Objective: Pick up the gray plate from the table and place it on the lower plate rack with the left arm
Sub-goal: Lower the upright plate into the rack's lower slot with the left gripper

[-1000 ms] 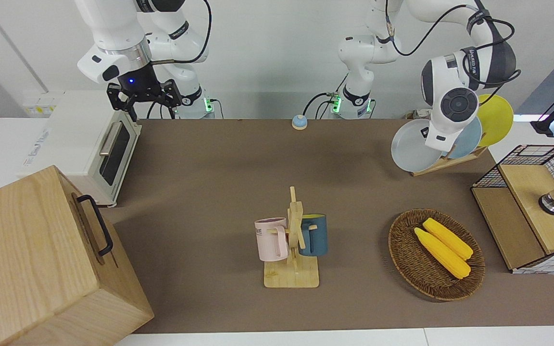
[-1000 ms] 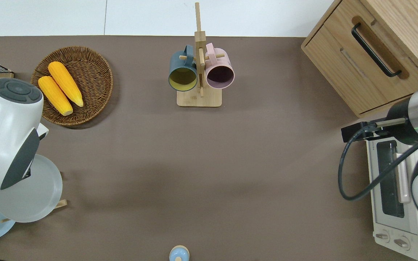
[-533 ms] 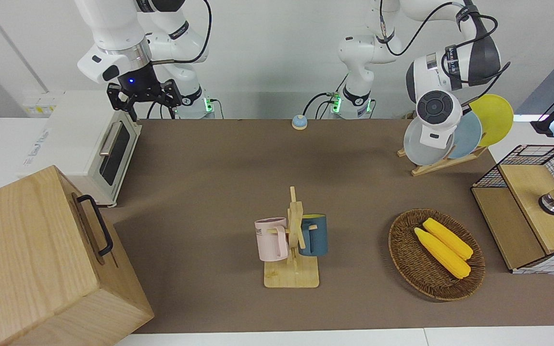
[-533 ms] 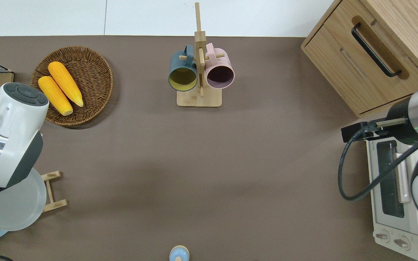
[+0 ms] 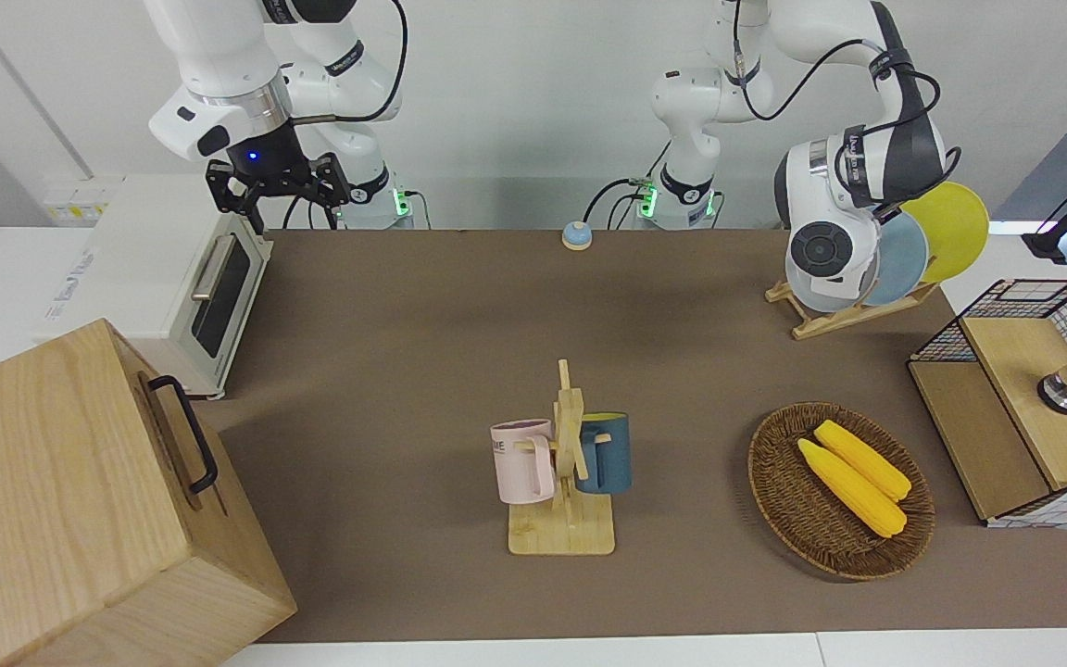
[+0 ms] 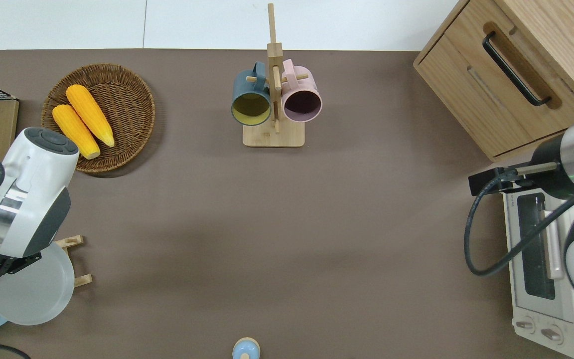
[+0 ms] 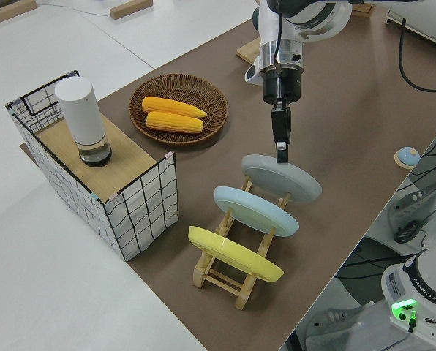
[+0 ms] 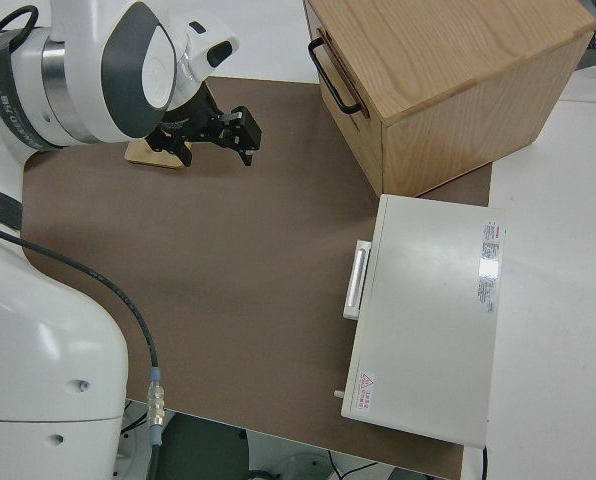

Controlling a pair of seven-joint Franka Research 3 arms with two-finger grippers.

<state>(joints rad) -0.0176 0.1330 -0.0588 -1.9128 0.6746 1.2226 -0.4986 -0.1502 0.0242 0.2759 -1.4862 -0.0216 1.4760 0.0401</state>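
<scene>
Jaws hidden (front view) — left gripper (image 7: 279,139) pinching gray plate (image 7: 284,178).

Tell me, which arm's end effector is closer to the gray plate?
The left. The left end effector touches the gray plate at its rim, over the plate rack. The right arm is parked at the table's opposite end.

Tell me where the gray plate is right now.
The gray plate sits on the lower plate rack at the left arm's end of the table, beside the light blue plate, with the left gripper at its rim.
</scene>
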